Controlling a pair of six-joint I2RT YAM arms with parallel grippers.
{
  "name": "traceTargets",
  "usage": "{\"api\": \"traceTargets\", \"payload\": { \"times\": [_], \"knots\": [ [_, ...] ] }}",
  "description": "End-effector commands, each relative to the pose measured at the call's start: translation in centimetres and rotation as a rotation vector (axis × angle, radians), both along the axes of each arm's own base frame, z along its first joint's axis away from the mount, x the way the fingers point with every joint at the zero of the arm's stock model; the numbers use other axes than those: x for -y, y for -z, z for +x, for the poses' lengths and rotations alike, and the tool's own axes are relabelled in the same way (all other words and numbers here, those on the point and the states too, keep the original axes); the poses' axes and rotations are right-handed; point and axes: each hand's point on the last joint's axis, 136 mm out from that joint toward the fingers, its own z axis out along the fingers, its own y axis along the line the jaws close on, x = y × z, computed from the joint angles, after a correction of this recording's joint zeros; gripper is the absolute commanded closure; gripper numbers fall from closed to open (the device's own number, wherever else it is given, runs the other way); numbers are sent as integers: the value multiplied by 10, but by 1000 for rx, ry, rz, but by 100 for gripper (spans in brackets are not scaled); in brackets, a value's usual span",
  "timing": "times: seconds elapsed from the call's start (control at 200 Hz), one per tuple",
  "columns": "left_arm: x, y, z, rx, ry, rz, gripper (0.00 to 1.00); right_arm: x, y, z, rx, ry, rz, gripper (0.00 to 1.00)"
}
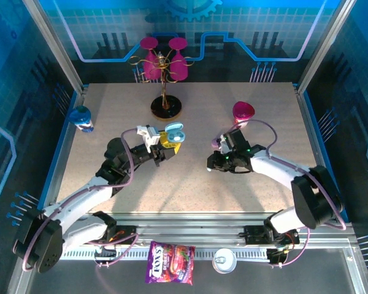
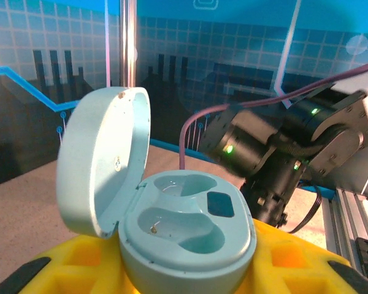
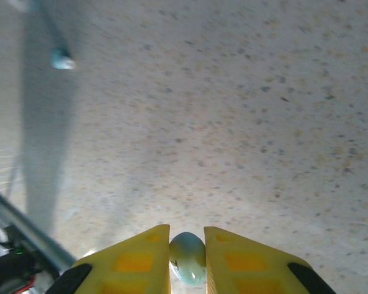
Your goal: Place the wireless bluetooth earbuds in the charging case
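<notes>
One light-blue earbud (image 3: 187, 260) is sitting pinched between the yellow fingers (image 3: 135, 257) of the right gripper (image 3: 187, 242), hanging above the speckled counter (image 3: 233, 122).

One charging case (image 2: 184, 226), its lid standing open and both wells lying empty, is being clamped at the base by the fingers (image 2: 55, 269) of the left gripper (image 1: 167, 142).

Step in hand, as judged: bringing the bud to a well. It is calling for lining the bud up with the well's shape, lowering slowly, and releasing only once it is seated.

A second bud (image 3: 63, 60) is lying loose on the counter, well apart.

A pink case (image 1: 243, 111), a glass stand (image 1: 165, 104) and a blue object (image 1: 81, 118) are standing clear of the path. The raised lid is looking likeliest to snag the approach.
</notes>
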Motion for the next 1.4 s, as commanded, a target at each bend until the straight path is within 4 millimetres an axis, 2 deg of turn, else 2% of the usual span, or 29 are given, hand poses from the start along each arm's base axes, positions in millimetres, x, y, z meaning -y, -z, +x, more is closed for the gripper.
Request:
{"api": "traceTargets", "payload": {
  "times": [0.0, 0.48, 0.645, 0.715, 0.74, 0.835, 0.966, 1.091, 1.396],
  "knots": [
    [5, -3, -3, 24, 44, -20, 67, -3, -24, -5, 2, 12, 103, 83],
    [26, 28, 0, -7, 115, 22, 66, -9, -123, -21, 166, -44, 286, 84],
    [31, 31, -2, 4, 151, 32, 66, -15, -162, -23, 260, -61, 361, 84],
    [34, 31, -5, 5, 172, 31, 66, -20, -169, -26, 274, -82, 384, 84],
    [34, 31, -5, 4, 178, 31, 66, -23, -185, -25, 309, -94, 403, 84],
    [39, 29, -11, 9, 227, 31, 66, -31, -201, -28, 342, -126, 427, 84],
    [42, 29, -17, 11, 267, 33, 67, -44, -215, -32, 372, -171, 445, 84],
    [44, 28, -22, 5, 300, 32, 67, -52, -220, -33, 384, -197, 448, 84],
    [45, 23, -28, 5, 326, 24, 66, -59, -210, -32, 367, -210, 433, 84]
  ]
}}
